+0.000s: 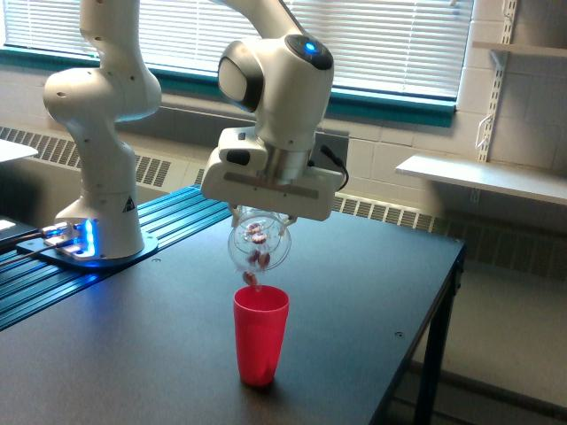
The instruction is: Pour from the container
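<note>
Pincer (262, 219) hangs under the wide white hand block, pinching the container (260, 245) at its upper part; the fingertips are mostly hidden by the block and the glass, but the grip is plainly closed on it.

Container: clear, round-bodied, tipped well over so its mouth faces down. It hangs in the air directly above the red cup (260, 334), close over the rim but not touching it.

Contents: small reddish-brown pieces (257, 235) show inside the clear body. A few sit higher up, others lie at the low edge. One piece (251, 279) appears just below the container, right above the cup's rim, apparently in fall. What the pieces are, cannot tell.

Red cup stands upright on the dark surface (345, 301), toward its front edge. Its inside is not visible from this angle, so no count of what has landed.

Arm base (96, 212) stands well apart on the exterior view's left, on a ribbed blue-lit platform. Window blinds (390, 40) behind.

Progress, as a judgement: the pour is under way, not finished. Positioning and tilting look done and the first pieces are leaving. Several remain inside, so more tilt or a longer hold seems needed to empty it. Alignment over the cup looks good; the risk is a piece bouncing off the rim.
</note>
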Controlling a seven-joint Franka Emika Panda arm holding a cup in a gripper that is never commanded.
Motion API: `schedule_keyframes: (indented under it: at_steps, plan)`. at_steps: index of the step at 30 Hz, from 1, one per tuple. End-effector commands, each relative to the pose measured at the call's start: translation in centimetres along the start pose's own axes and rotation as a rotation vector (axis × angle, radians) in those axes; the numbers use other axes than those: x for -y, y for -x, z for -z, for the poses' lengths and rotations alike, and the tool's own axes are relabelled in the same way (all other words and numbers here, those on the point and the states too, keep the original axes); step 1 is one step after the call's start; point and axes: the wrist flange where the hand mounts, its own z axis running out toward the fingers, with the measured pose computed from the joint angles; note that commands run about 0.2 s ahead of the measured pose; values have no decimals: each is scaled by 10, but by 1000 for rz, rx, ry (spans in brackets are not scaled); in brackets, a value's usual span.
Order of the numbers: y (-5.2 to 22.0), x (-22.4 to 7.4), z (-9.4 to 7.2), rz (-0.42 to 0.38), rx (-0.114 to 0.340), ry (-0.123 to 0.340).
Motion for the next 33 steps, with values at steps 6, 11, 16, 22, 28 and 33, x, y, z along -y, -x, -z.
schedule_keyframes:
  at_steps: [6, 11, 16, 22, 28, 33]
  plan:
    - [4, 6, 4, 11, -14, 29]
    - [9, 8, 6, 24, -24, 25]
    - [14, 8, 8, 24, -17, 19]
    - [21, 7, 10, 43, -12, 17]
    - [23, 7, 10, 45, -21, 12]
    - [24, 6, 9, 36, -34, -1]
